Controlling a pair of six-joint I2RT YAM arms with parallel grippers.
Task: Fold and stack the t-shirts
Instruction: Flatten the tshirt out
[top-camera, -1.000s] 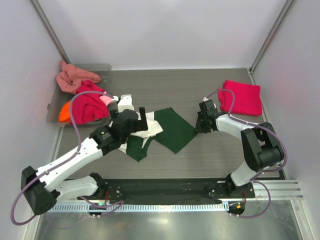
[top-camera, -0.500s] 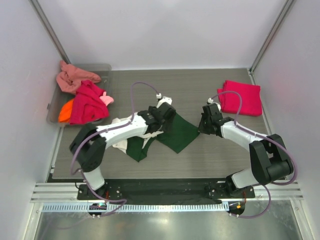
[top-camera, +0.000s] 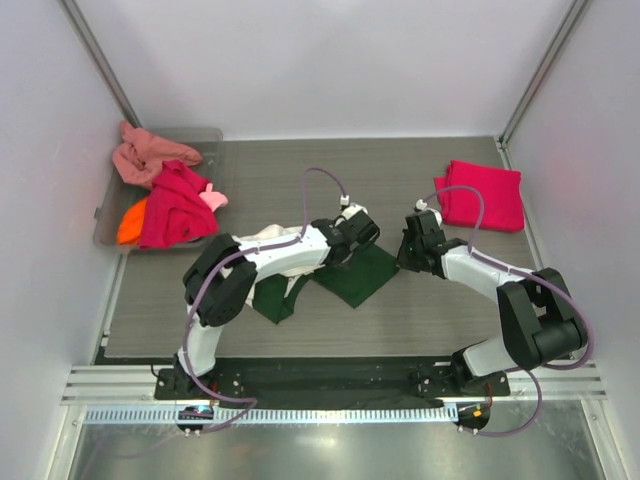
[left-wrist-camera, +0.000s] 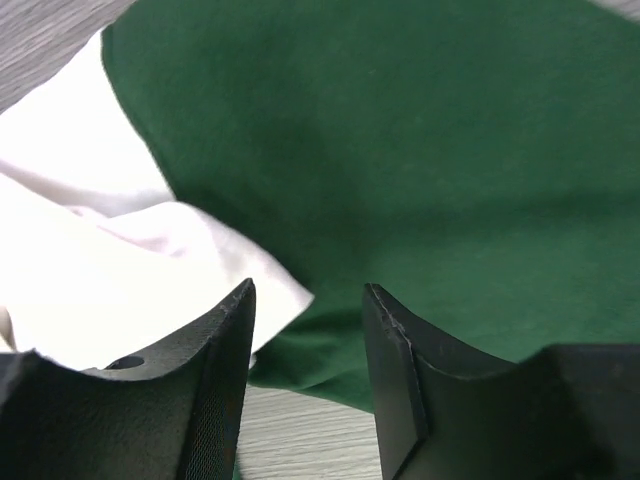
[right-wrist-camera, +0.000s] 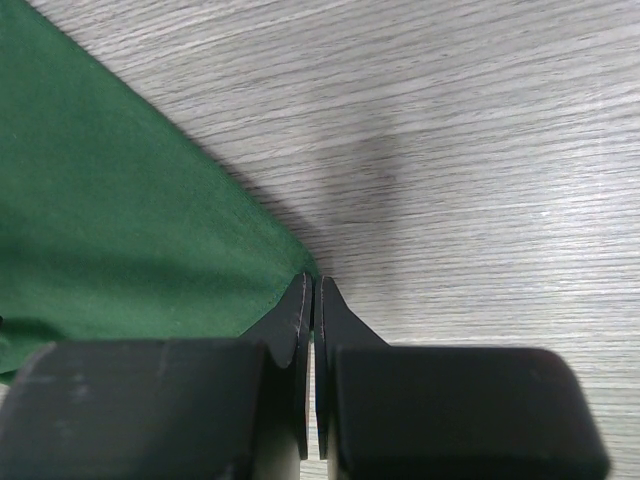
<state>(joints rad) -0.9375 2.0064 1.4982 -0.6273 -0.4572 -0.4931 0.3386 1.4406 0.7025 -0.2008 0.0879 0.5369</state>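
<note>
Grey wood-grain desk (top-camera: 260, 180) carried a cream-and-green t-shirt (top-camera: 355, 280). Over it hovered the left end effector (left-wrist-camera: 308, 295), fingers apart. The right end effector (right-wrist-camera: 311, 285) sat pressed together at the shirt's green corner.

Six t-shirts (top-camera: 350, 278) (top-camera: 485, 195) (top-camera: 150, 155) (top-camera: 172, 210) (top-camera: 127, 228) (top-camera: 213, 198), one tray (top-camera: 104, 215), two grippers (top-camera: 362, 232) (top-camera: 408, 250)

Reaches across with left arm (top-camera: 275, 256), left gripper (left-wrist-camera: 308, 297) parted; bends right arm (top-camera: 472, 268) inward, right gripper (right-wrist-camera: 312, 286) pinched closed.
</note>
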